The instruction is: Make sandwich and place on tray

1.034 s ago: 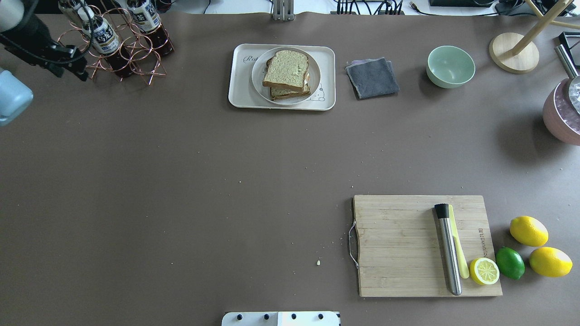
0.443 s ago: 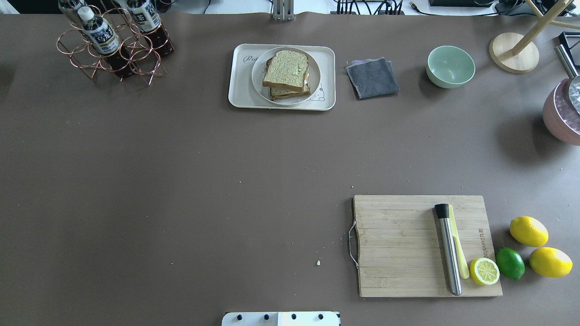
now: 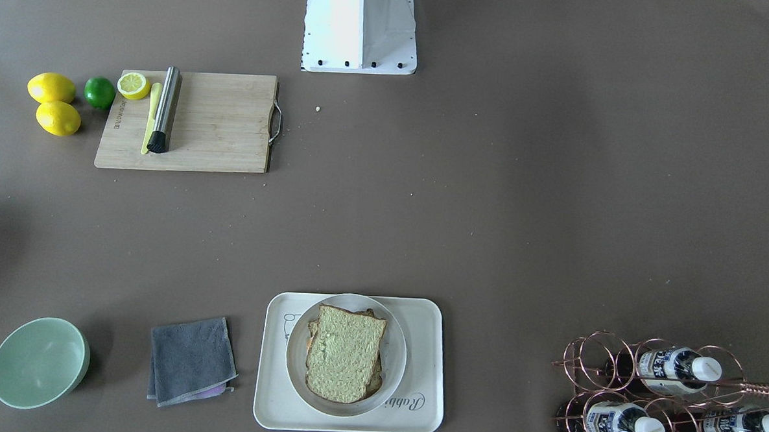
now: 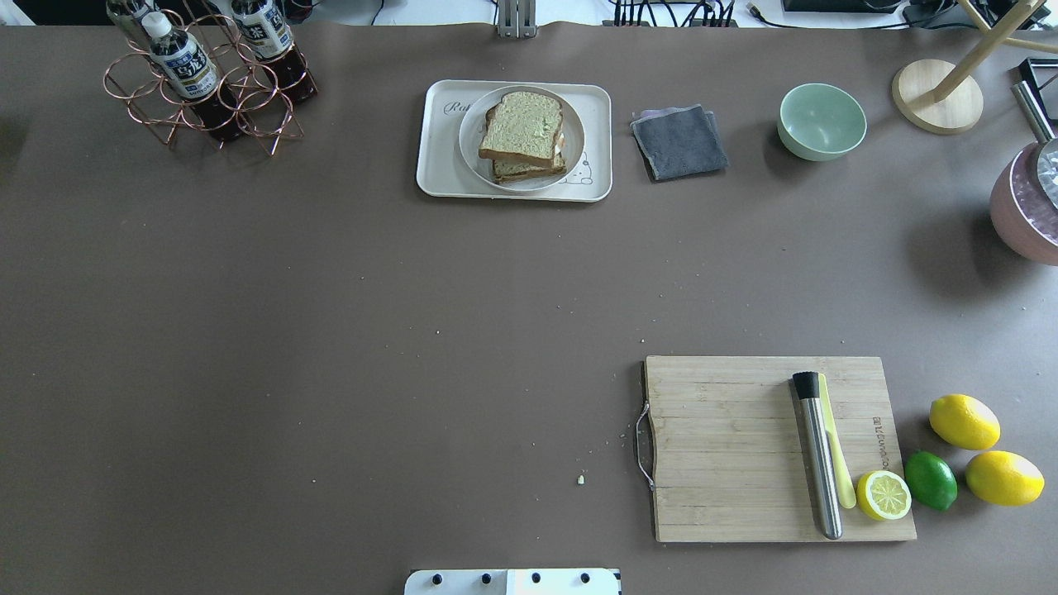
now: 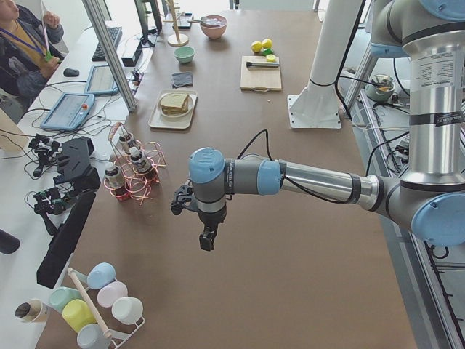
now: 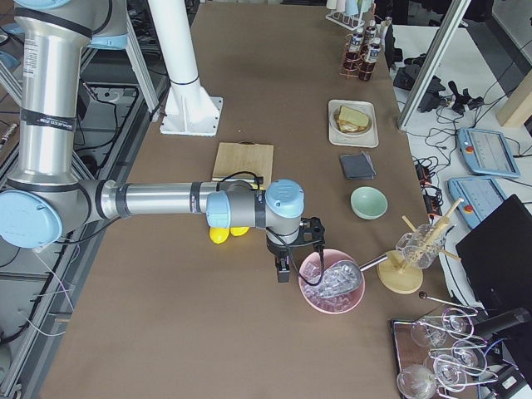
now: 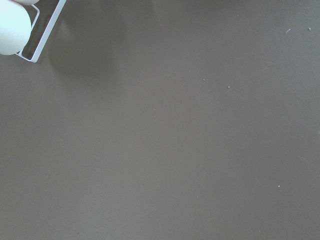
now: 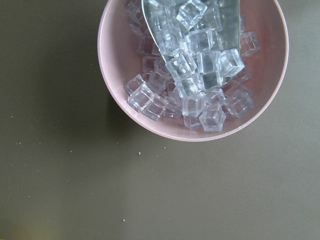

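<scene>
The sandwich, two slices of greenish-tan bread stacked a little askew, lies on a round white plate on the cream tray at the table's far middle. It also shows in the front-facing view, on the tray. My left gripper hangs over bare table off the left end, far from the tray; I cannot tell if it is open or shut. My right gripper hangs beside a pink bowl at the right end; I cannot tell its state either.
A wooden cutting board holds a steel muddler and half a lemon; lemons and a lime lie beside it. A grey cloth, green bowl, bottle rack and pink bowl of ice stand around.
My left arm, seen at the overhead view's upper left a second ago, has drawn out of that view to the left. The sandwich, plate and tray have not moved.
</scene>
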Available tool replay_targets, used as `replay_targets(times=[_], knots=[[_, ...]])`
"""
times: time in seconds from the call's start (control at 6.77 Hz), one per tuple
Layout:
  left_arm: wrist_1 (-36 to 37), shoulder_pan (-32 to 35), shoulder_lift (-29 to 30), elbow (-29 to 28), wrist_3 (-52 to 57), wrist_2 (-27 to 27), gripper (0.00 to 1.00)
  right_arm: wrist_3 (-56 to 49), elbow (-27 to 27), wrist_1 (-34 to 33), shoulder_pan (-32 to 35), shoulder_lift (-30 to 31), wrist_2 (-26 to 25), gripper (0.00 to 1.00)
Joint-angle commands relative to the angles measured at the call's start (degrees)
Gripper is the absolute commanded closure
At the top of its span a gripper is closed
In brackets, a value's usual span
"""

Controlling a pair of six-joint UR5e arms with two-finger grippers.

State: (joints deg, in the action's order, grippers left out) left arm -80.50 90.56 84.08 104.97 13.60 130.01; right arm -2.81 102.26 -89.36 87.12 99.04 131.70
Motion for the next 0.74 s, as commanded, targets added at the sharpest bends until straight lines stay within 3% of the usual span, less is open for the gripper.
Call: replay_targets(times=[0.0, 0.59], knots=[[-0.8, 0.1, -1.8, 0.2, -0.5, 3.7, 0.03, -0.1, 0.6, 0.0, 0.8, 0.4, -0.6, 0.0], [-0.5, -0.5, -1.9, -0.1, -0.6, 4.0, 0.03, -0.1, 0.7, -0.1, 0.7, 0.9, -0.5, 0.0]])
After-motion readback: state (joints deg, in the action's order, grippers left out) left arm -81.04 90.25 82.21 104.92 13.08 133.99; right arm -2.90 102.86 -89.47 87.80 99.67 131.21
